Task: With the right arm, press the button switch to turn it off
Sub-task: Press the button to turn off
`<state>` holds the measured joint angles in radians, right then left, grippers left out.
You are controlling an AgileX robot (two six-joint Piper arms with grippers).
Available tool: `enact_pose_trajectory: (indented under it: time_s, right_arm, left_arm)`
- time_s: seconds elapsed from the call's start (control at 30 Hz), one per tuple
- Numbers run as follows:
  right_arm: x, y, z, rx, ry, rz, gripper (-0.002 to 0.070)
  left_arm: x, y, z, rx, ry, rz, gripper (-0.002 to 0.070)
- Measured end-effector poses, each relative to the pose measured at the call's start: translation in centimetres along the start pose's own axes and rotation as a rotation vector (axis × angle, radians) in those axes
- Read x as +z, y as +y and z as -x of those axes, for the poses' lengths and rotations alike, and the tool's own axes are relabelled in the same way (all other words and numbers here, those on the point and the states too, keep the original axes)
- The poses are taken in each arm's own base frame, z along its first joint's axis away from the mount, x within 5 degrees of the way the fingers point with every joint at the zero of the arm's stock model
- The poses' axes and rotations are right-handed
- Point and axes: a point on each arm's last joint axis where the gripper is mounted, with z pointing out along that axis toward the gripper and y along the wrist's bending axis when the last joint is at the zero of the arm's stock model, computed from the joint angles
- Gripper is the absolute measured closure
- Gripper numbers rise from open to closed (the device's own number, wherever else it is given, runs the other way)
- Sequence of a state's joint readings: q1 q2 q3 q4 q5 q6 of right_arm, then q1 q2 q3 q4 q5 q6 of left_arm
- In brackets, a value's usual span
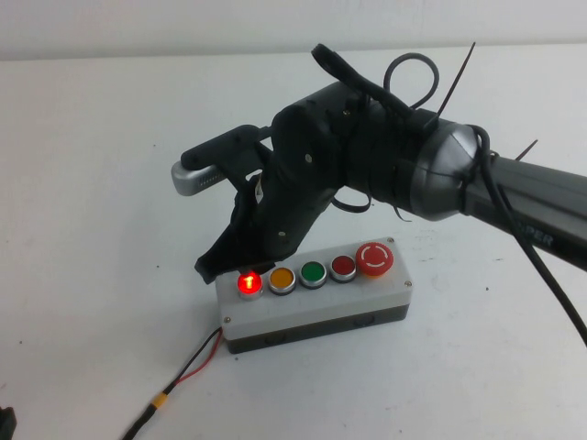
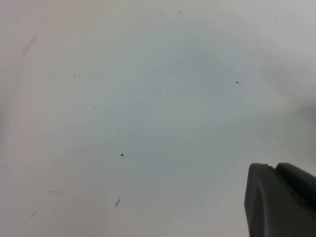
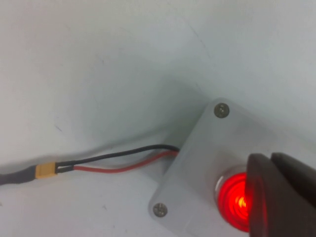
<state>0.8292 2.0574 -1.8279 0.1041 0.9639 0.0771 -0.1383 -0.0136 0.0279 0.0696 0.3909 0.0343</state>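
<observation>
While the button switch [image 1: 249, 283] glows at the box's [image 1: 312, 307] 9 o'clock end, nothing is off yet | our right gripper [image 1: 213, 266] hovers just beside it, fingers together | left gripper [image 2: 281, 200]: parked, opening unclear | press remains.

button switch [image 1: 249, 283] glowing red, leftmost on box; right arm [image 1: 385, 165] above.

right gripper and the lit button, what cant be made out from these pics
- Contact: the right gripper is at the glowing button switch; the high view leaves any gap unclear, and in the right wrist view a finger covers part of the button.
- Left gripper: only a corner shows in the left wrist view, cut off by the edge.
- Wires: run off the high view's bottom edge.
</observation>
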Motion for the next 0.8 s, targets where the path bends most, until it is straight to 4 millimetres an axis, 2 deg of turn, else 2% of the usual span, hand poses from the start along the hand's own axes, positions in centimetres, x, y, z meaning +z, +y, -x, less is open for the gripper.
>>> enact_pose_trajectory:
  time_s: [0.8]
  right_arm:
    - [0.00,0.04,-0.52,0.005,0.068,0.003,0.0692]
  left_arm:
    - [0.00,0.00,0.00,0.000,0.000,0.000,0.0677]
